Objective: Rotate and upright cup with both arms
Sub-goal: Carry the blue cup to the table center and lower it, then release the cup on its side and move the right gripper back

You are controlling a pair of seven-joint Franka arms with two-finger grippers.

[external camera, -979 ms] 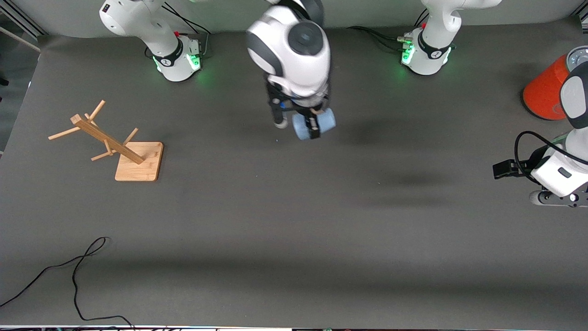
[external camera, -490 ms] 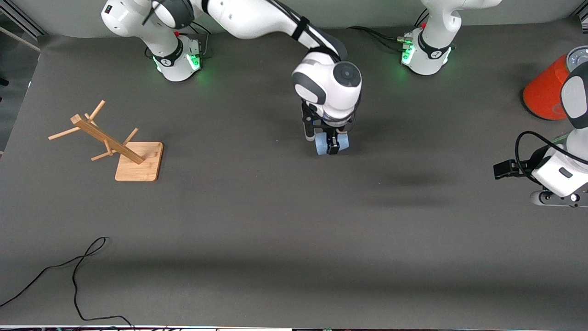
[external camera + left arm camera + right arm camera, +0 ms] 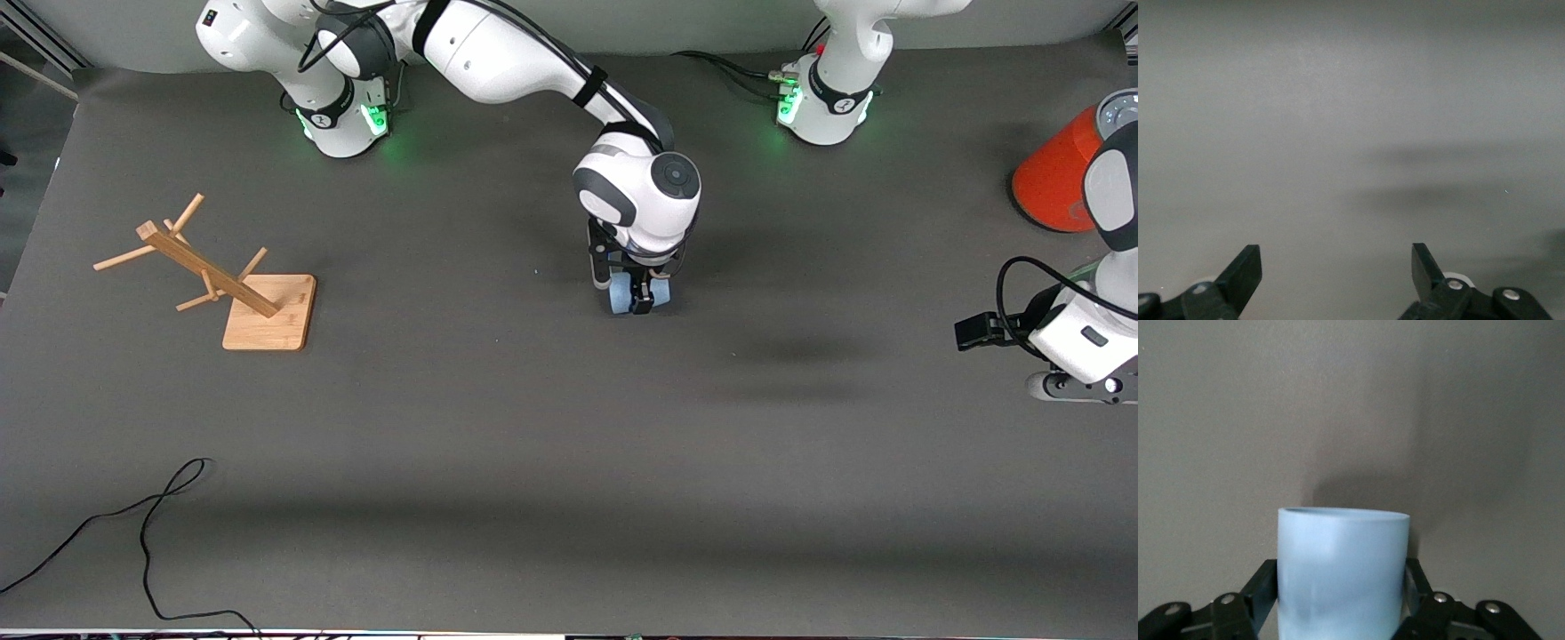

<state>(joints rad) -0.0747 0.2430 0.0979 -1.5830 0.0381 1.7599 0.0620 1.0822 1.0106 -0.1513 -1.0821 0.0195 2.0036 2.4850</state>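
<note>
The light-blue cup (image 3: 620, 300) lies on its side at the middle of the grey table, held low at the table surface. My right gripper (image 3: 640, 296) points down and is shut on it, one finger on each side of its wall. In the right wrist view the cup (image 3: 1341, 573) fills the space between the black fingers (image 3: 1257, 593), its end pointing away from the camera. My left gripper (image 3: 1336, 263) is open and empty, facing bare table. The left arm (image 3: 1080, 333) waits at its end of the table.
An orange-red canister (image 3: 1053, 178) with a grey top stands at the left arm's end, beside that arm. A wooden mug tree (image 3: 227, 284) on a square base stands toward the right arm's end. A black cable (image 3: 147, 520) lies near the front edge.
My right arm has carried the cup farther from the front camera and down to the table. The left arm has stayed in place.
</note>
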